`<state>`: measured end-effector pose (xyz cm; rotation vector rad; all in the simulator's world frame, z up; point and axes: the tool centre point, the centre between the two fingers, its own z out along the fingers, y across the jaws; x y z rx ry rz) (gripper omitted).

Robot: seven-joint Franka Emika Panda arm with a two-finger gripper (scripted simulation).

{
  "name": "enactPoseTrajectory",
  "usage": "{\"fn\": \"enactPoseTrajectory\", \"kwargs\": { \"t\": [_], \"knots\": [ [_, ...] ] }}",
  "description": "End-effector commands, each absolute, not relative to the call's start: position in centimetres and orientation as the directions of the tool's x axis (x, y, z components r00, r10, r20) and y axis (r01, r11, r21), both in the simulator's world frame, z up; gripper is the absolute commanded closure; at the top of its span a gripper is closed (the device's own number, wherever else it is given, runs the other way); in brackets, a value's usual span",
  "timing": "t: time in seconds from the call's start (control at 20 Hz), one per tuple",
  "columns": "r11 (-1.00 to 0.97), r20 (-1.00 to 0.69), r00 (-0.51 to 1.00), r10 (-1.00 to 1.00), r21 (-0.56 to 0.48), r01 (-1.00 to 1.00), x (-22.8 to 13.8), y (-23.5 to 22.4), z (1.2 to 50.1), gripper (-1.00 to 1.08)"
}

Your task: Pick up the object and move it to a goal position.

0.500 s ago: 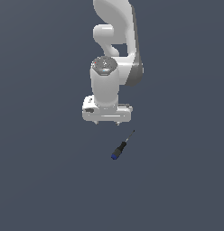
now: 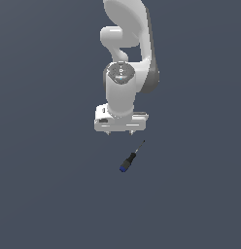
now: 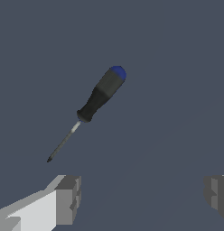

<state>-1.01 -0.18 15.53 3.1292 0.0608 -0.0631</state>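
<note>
The object is a small screwdriver (image 2: 130,158) with a black handle, a blue butt end and a thin dark shaft. It lies flat on the dark grey floor. In the exterior view it sits just below and slightly to the right of my gripper (image 2: 120,132), apart from it. The gripper points down and is open, with nothing between its fingers. In the wrist view the screwdriver (image 3: 101,94) lies diagonally ahead of the gripper (image 3: 141,198), outside the gap between the two grey fingertips (image 3: 67,198). Its shaft tip points toward the nearer finger.
The white arm (image 2: 127,44) rises above the gripper in the exterior view. Plain dark grey floor (image 2: 44,194) surrounds the screwdriver on every side. No goal marker shows in either view.
The gripper has shifted slightly toward the exterior view's right and a little lower, closer to the screwdriver. The screwdriver has not moved.
</note>
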Motion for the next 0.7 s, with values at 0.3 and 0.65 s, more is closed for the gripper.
{"fn": "enactPoseTrajectory", "kwargs": {
  "t": [0.3, 0.65],
  "knots": [
    [-1.0, -0.041, 0.999, 0.027, 0.011, 0.027, -0.9, 0.2, 15.3, -0.92],
    [-0.998, -0.036, 0.998, -0.054, 0.009, -0.054, -0.4, 1.0, 14.3, -0.92]
  ]
}}
